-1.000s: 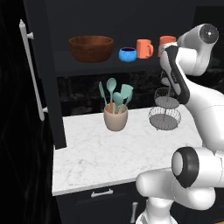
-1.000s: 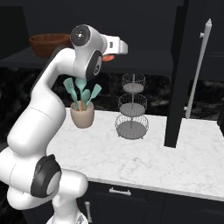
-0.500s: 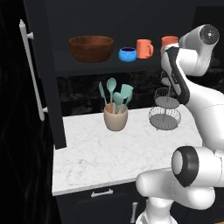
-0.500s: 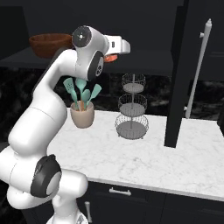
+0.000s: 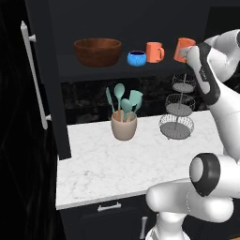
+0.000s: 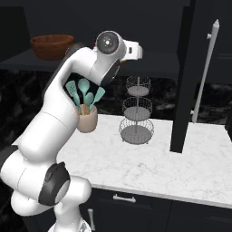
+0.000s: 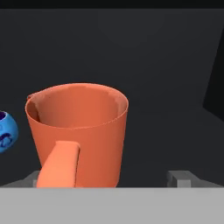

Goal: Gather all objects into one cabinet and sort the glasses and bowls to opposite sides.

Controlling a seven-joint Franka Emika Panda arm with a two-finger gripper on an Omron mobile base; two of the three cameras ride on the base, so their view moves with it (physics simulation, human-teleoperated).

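Bowls [image 5: 97, 50] left, mugs [image 5: 154, 52] right, shelf.

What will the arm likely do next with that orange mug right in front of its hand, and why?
Probably back away and leave the mug on the shelf: its fingers stand apart on either side of the mug, handle facing the hand, with the blue bowl off to one side.

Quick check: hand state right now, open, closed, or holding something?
Hand: open, fingers either side of the orange mug, not visibly clamped.
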